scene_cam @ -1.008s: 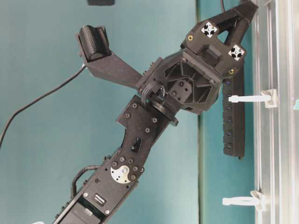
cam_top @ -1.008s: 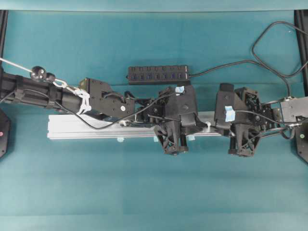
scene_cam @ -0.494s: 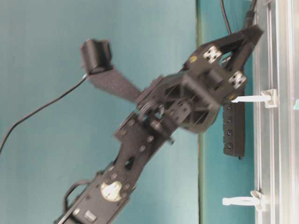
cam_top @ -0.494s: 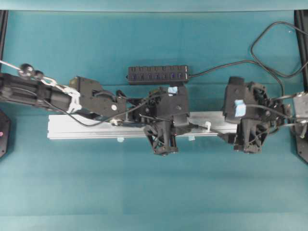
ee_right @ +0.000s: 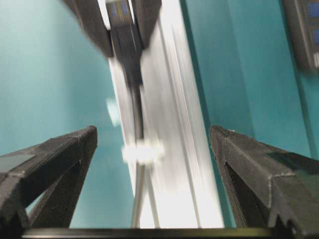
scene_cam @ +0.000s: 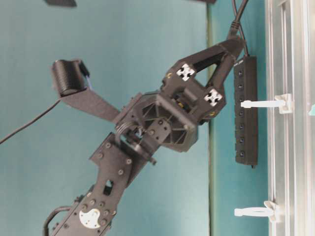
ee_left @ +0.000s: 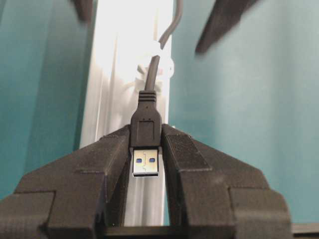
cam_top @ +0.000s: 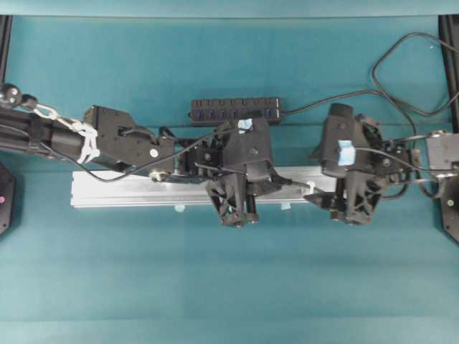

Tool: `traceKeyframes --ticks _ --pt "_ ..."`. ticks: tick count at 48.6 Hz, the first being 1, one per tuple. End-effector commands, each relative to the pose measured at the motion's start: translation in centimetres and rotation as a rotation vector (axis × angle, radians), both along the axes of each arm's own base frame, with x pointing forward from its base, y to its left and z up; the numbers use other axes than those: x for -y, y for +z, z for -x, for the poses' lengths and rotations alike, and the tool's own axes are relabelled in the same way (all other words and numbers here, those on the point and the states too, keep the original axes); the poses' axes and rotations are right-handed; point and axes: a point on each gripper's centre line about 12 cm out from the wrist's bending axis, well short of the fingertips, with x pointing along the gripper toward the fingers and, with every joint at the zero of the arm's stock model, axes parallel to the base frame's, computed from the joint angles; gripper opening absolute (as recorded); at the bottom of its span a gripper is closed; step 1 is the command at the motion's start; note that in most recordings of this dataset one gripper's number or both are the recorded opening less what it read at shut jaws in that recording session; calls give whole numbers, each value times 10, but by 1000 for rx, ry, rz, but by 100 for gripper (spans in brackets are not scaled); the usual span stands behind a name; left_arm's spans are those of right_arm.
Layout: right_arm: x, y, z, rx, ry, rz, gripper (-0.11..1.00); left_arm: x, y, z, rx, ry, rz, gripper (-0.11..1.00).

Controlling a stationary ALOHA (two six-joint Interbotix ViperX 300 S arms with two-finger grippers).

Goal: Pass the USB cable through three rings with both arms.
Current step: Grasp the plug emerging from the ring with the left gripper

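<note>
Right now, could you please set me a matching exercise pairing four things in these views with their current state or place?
Things:
1. left gripper
2. right gripper
3. USB cable
4. multi-port hub

States or places:
A. lies flat on the teal table, beyond the silver rail
B. jaws wide apart, holding nothing
C. runs through a white ring on the rail
D. closed on the plug, silver tip showing between the fingers

Pairs: 1-D, 2-B, 3-C, 4-A
</note>
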Motion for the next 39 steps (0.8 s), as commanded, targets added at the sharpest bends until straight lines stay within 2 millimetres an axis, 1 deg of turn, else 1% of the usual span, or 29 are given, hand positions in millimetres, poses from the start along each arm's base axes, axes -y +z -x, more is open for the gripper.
traceKeyframes --ticks 1,5,10,20,24,27,35,39 --pt "0 7 -12 42 9 4 75 1 15 0 37 -7 -9 23" --pt "0 5 -18 48 12 1 74 1 17 1 39 -9 -13 23" --pt "0 2 -24 44 15 1 69 2 17 1 38 -11 -13 23" --pt "0 -7 -27 23 23 3 62 2 16 1 38 -13 -14 23" --pt "0 -10 -28 13 33 11 57 2 16 1 38 -13 -14 23" --pt "0 -9 -28 16 39 16 48 2 16 2 35 -14 -15 23" --pt "0 -8 -30 23 41 17 11 2 15 3 33 -14 -15 23" --pt "0 -8 -30 32 41 16 -1 2 15 4 32 -13 -14 23"
